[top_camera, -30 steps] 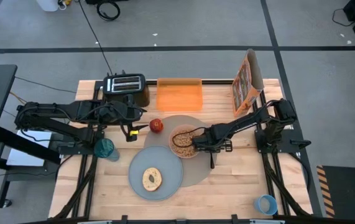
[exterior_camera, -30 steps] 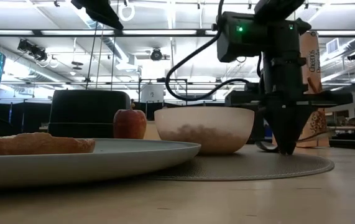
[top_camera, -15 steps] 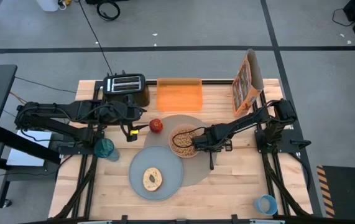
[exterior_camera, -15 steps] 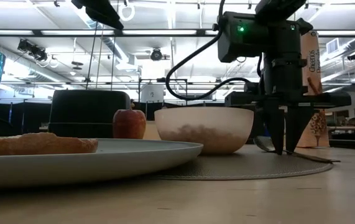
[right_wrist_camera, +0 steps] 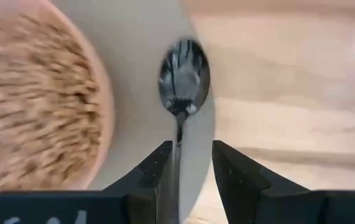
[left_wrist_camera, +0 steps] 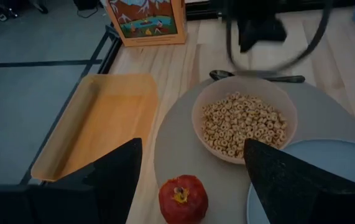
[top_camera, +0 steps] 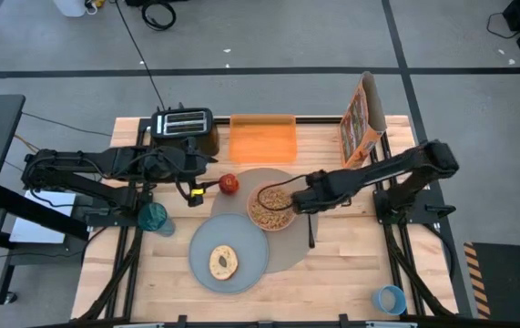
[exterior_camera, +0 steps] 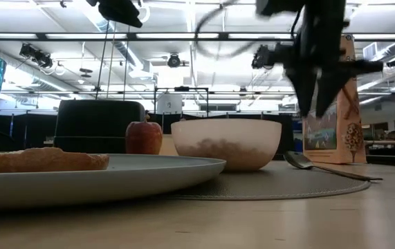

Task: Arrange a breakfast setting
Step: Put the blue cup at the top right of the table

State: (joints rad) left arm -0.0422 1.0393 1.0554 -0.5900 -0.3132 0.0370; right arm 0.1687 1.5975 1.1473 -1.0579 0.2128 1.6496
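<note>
- R gripper (top_camera: 310,202) is up off the table, hanging right above the metal spoon (right_wrist_camera: 182,78). Fingers are spread w/ nothing between them, so it's let go. In the low view it's well clear of the mat (exterior_camera: 301,185).
- Spoon lies flat at the mat's right edge, just beside the pink bowl (top_camera: 270,208) but not touching afaict. Bowl end sits on the mat, handle runs off toward the front edge of the table. Long axis goes back-to-front, roughly parallel to the bowl's side.
- Key thing imo: the spoon is straight below the R gripper, handle lined up w/ the gap between the fingers in the R wrist view. So if it needs a nudge, the R arm only has to drop, no turning. L arm is way farther off.
- L gripper (top_camera: 189,191) waits on the other side, near the red apple (top_camera: 229,184), jaws wide open, holding nothing.
- Rest of the setting: bowl has cereal in it and sits on the mat; grey plate (top_camera: 241,239) overlaps the mat's front-left w/ the bagel (top_camera: 222,262) on it; apple sits at the mat's back-left edge.
- Small blue cup (top_camera: 389,299) is at the front-right corner, well apart from everything. My guess is that's the next grab, and the R arm is nearer.
</note>
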